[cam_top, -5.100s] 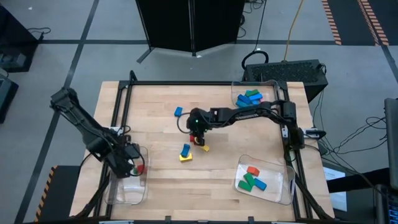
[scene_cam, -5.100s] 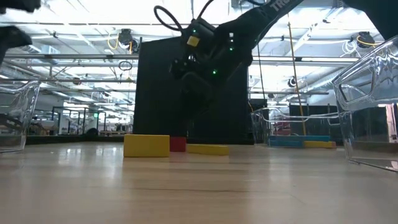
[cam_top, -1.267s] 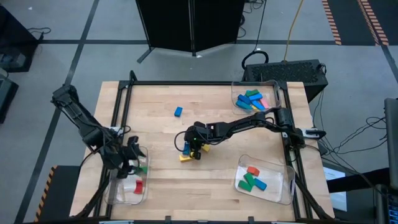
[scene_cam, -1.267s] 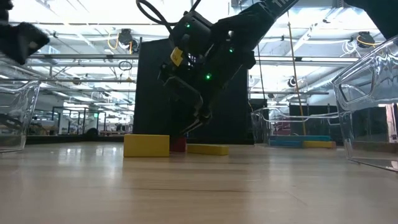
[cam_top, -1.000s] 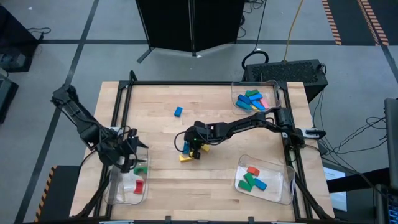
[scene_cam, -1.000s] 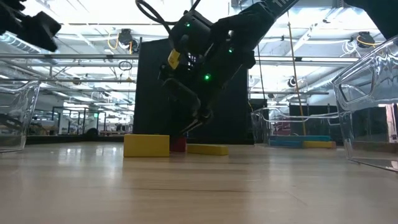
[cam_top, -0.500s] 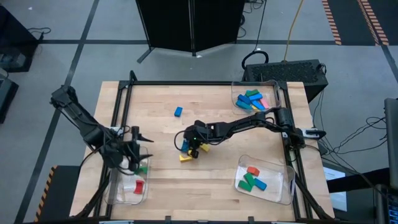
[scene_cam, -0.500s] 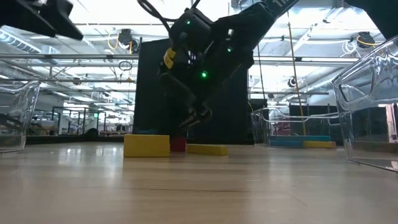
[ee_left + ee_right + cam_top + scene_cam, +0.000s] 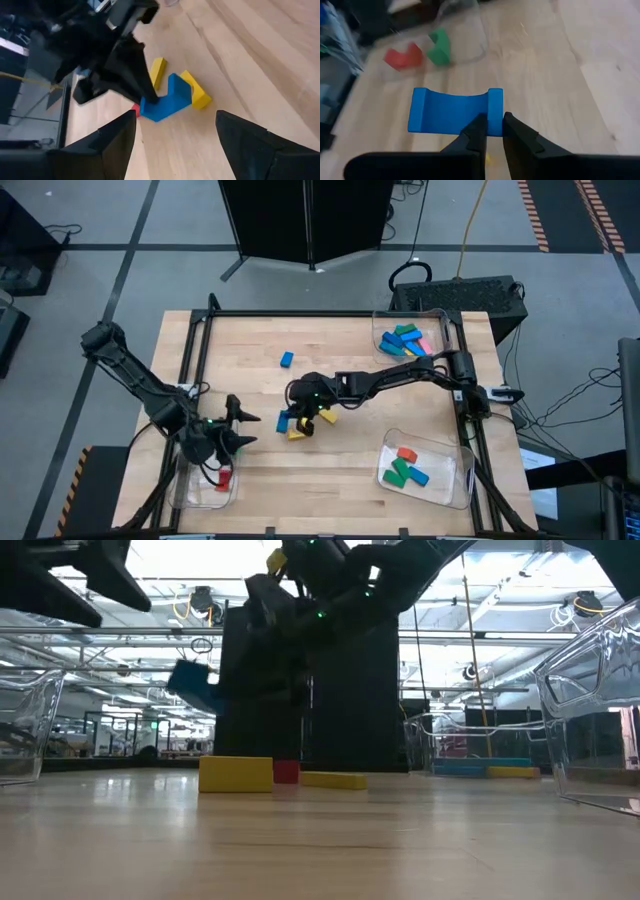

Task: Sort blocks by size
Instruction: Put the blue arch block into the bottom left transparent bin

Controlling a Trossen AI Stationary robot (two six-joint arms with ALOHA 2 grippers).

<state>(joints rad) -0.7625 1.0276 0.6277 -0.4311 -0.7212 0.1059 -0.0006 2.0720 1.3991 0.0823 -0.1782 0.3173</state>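
Observation:
My right gripper [image 9: 292, 418] is shut on a blue arch-shaped block [image 9: 454, 111] near the table's middle, above two yellow blocks [image 9: 297, 432] [image 9: 327, 417] that lie flat on the wood. A small red block [image 9: 286, 772] rests between them. My left gripper [image 9: 241, 430] stands open at the near left, beside the left tray [image 9: 190, 490], pointing at the blue block [image 9: 167, 100]. Another small blue block [image 9: 287, 359] lies farther back. My right gripper pinches the blue block at one end [image 9: 493, 116] between its two fingertips [image 9: 479, 129]. It comes slanting down from the table's right side. The block is lifted clear of the table and hangs tilted [image 9: 192, 685], its other end sticking out toward the left.
The left tray holds a red block [image 9: 402, 56] and a green block [image 9: 439, 47]. A clear tray [image 9: 438, 328] at the far right holds blue, green and pink blocks. Another tray [image 9: 450, 480] at the near right holds red, green and blue ones. Bare wood lies between them.
My right gripper has risen and tipped, lifting the blue block off the yellow blocks and a little toward the table's left. My left gripper has left the tray, gone toward the table's middle and rolled, still open.

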